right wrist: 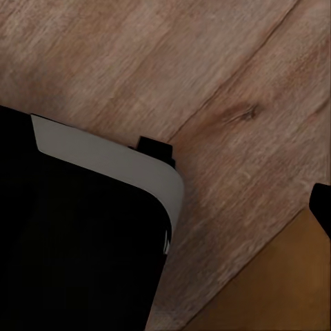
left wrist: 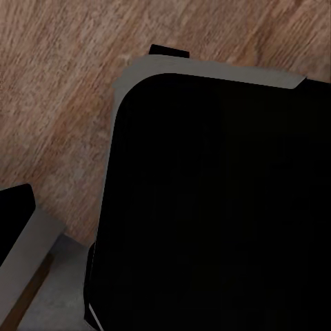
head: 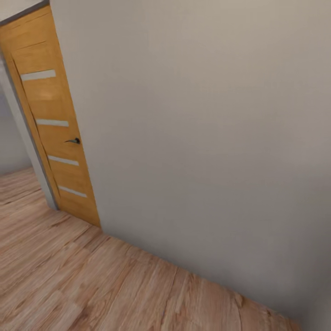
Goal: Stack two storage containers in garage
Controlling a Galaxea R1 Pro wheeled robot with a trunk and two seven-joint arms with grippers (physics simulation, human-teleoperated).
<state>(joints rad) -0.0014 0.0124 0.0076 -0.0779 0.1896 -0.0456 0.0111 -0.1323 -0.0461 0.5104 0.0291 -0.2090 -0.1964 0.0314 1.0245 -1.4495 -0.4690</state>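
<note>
In transit, w/ no boxes in sight.
We face a plain grey wall (head: pixel 207 138); orange wooden door (head: pixel 55 124) at 10 o'clock, light wood-plank floor (head: pixel 69 276) below. Tool state: can't tell, either arm.

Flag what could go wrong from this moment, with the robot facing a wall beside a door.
1. The head view faces a plain wall close ahead; driving forward would likely bump it.
2. The wooden door stands at the far left, by an opening; turning through there could clip it or the frame.
3. Both wrist views look down at the wood-plank floor past a dark body part of the robot; no container appears, so the carry cannot be checked.
</note>
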